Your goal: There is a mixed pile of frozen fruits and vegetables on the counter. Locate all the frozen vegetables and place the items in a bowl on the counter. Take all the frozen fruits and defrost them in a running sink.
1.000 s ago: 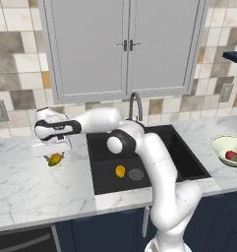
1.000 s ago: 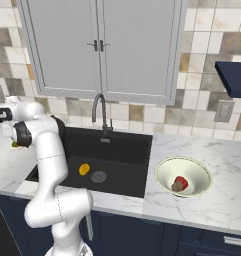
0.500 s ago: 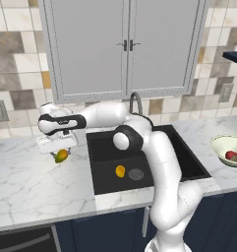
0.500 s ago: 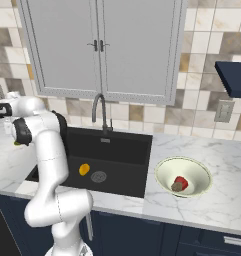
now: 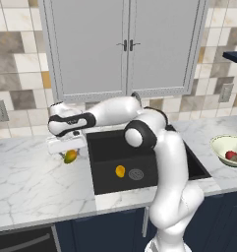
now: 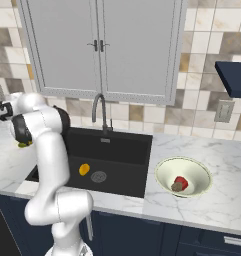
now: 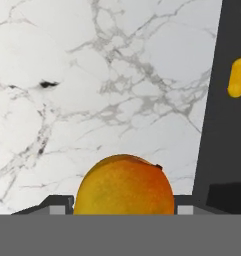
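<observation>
Kitchen counter: vegetables sit in bowl. One mango lies in sink. Fingers grip second mango; transfer and faucet pending.

You're getting bright, even, rendered light; soft shadows are lying under the arm; edges are looking slightly blurry.

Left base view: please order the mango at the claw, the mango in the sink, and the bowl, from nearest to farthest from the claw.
1. Mango at the claw, between the fingers of the claw, over the counter.
2. Mango in the sink, on the basin floor.
3. Bowl, far right.
</observation>
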Motion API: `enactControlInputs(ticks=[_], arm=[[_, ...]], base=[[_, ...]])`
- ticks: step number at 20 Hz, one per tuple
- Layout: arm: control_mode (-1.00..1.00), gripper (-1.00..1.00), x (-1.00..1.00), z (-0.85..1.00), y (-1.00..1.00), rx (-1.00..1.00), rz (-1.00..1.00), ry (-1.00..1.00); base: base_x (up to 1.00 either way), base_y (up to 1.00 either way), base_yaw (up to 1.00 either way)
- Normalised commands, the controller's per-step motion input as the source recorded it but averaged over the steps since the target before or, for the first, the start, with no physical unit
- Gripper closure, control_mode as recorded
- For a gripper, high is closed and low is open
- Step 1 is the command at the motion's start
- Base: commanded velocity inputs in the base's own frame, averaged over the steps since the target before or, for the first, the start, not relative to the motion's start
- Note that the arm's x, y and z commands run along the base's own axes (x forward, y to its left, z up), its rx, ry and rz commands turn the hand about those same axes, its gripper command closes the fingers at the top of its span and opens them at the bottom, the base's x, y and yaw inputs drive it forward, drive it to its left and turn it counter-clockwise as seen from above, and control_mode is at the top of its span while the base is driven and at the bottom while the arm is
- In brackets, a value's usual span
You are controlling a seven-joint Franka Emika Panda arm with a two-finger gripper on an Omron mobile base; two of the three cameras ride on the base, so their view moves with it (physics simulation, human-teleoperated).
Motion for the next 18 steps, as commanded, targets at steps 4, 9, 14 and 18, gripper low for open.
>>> enactControlInputs(ticks=[4,9,14,18], arm=[[-1.0,1.0,-0.04,0.0,-0.49,0.09,-0.02,-0.03],[-1.0,1.0,-0.03,0.28,-0.41,0.1,-0.01,-0.02],[-1.0,1.0,-0.02,0.1,-0.48,0.03,-0.01,0.04],[-1.0,1.0,0.0,-0.03,-0.56,-0.01,-0.04,0.05]], base=[[0.0,0.0,0.0],[0.0,0.0,0.0],[0.0,0.0,0.0],[0.0,0.0,0.0]])
